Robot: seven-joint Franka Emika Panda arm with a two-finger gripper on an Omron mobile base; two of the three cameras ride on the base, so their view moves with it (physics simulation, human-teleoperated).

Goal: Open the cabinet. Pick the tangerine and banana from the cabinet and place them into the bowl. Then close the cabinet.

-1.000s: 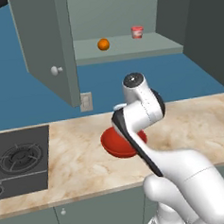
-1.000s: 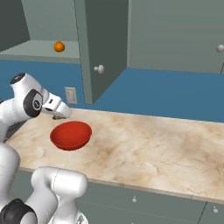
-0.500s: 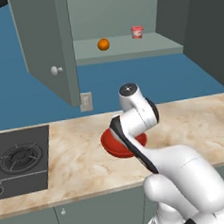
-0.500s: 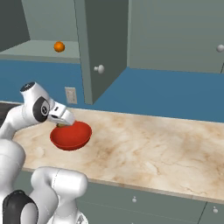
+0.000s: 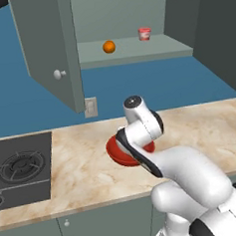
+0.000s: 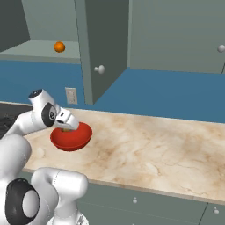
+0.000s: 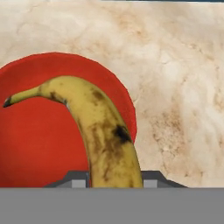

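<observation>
Directly above bowl [image 7: 39, 144] rim, end effector [image 7: 114, 183] grips banana [image 7: 103, 135]

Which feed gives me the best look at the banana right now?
The hand view: the banana runs up from between the fingertips, over the red bowl, spots and stem plain. In the right base view a sliver peeks under the gripper. In the left base view the arm covers it.

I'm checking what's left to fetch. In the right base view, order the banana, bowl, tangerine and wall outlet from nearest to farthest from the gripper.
1. banana, held in the gripper
2. bowl, just beneath on the counter
3. wall outlet, behind on the wall
4. tangerine, up on the cabinet shelf
</observation>
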